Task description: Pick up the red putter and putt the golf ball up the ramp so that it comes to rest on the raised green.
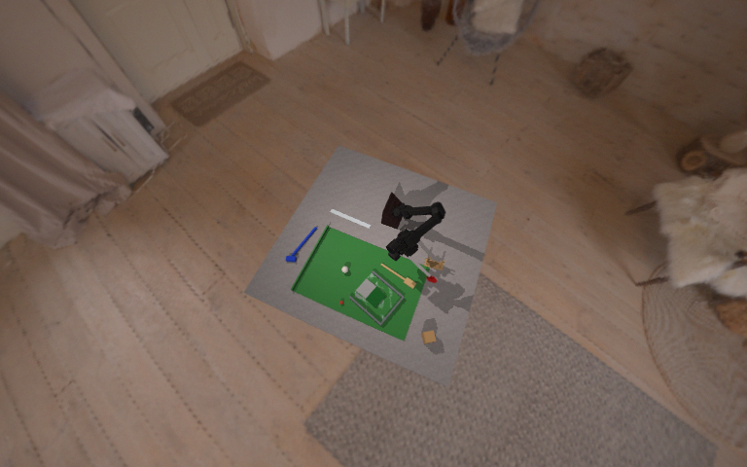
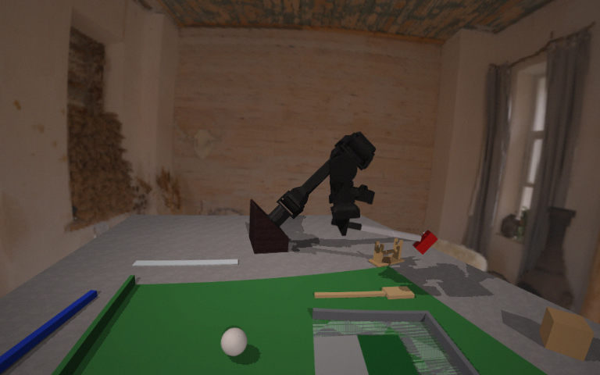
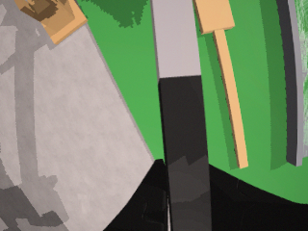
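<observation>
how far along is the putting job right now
Done: the claw is shut on the red putter, lifted clear of its wooden stand. In hand: carrying it above the table. Left: the golf ball sits unstruck on the green mat, not on the raised green.

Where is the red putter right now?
In the exterior view the red putter is off the table, held by the gripper, its red head out to the right above the small wooden stand.
</observation>
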`<state>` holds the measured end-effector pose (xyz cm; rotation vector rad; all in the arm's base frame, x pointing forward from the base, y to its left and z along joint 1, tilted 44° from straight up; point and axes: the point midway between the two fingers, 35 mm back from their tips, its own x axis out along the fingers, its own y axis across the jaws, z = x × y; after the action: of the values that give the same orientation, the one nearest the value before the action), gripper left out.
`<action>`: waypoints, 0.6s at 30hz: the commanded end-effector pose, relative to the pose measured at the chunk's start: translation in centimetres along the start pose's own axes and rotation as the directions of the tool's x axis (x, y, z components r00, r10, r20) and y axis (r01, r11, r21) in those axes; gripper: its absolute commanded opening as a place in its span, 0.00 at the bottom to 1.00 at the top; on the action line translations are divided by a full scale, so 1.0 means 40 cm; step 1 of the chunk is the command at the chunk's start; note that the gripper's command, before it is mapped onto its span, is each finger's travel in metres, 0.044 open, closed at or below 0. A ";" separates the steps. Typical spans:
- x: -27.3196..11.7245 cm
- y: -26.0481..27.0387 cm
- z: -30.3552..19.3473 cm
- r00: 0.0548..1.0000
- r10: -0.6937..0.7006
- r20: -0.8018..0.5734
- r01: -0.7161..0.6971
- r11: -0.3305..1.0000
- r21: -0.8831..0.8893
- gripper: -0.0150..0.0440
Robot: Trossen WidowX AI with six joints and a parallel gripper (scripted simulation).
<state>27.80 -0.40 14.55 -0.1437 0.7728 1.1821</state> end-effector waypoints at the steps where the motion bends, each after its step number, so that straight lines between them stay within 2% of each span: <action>1: -0.025 -0.053 -0.056 0.999 -0.030 -0.022 0.034 0.985 0.167 0.25; 11: -0.069 -0.144 -0.205 0.994 -0.084 -0.075 0.110 0.871 0.478 0.25; 18: -0.099 -0.186 -0.320 0.990 -0.091 -0.109 0.141 0.704 0.696 0.25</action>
<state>28.07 -10.63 6.74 0.3167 1.1583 0.7805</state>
